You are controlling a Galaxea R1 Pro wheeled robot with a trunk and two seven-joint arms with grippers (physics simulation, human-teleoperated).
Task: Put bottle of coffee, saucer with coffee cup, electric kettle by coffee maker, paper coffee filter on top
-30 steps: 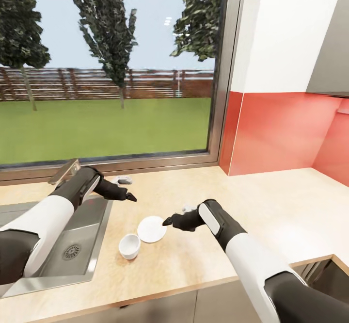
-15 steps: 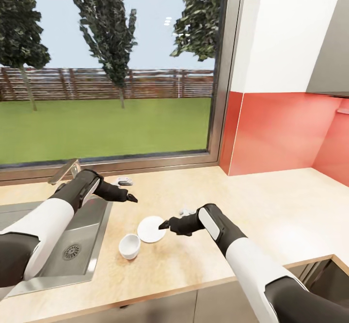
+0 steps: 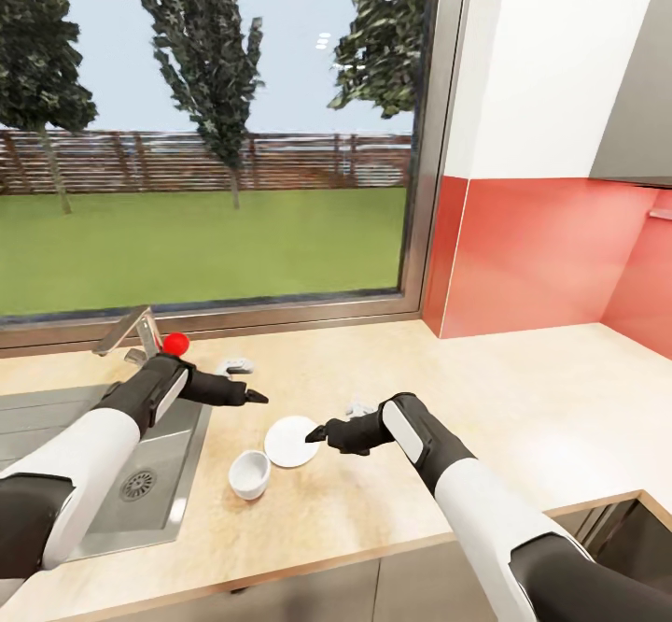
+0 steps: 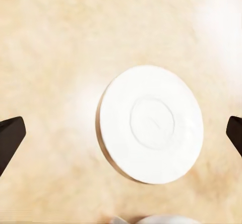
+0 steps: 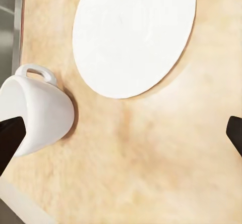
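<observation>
A small white saucer [image 3: 292,441] lies flat on the light wood countertop [image 3: 523,398], just right of the sink. The white coffee cup [image 3: 249,473] stands upright on the counter beside the saucer, at its front left and off it. My left gripper [image 3: 257,398] hovers open just behind the saucer. My right gripper [image 3: 315,433] is open at the saucer's right edge. The left wrist view looks down on the saucer [image 4: 151,124] between wide-apart fingertips [image 4: 10,135]. In the right wrist view the saucer [image 5: 133,35] and the cup [image 5: 35,113] with its handle lie between spread fingertips [image 5: 234,133].
A steel sink [image 3: 149,473] with a faucet [image 3: 131,332] and a red knob [image 3: 175,343] sits at the left. A big window runs behind the counter; a red backsplash [image 3: 551,248] bounds the right corner. Two small pale shapes over the counter are parts of the grippers.
My left gripper has lowered and edged right toward the saucer, uncovering the red knob. My right gripper slid left to the saucer's edge, then held. Saucer and cup are unmoved.
</observation>
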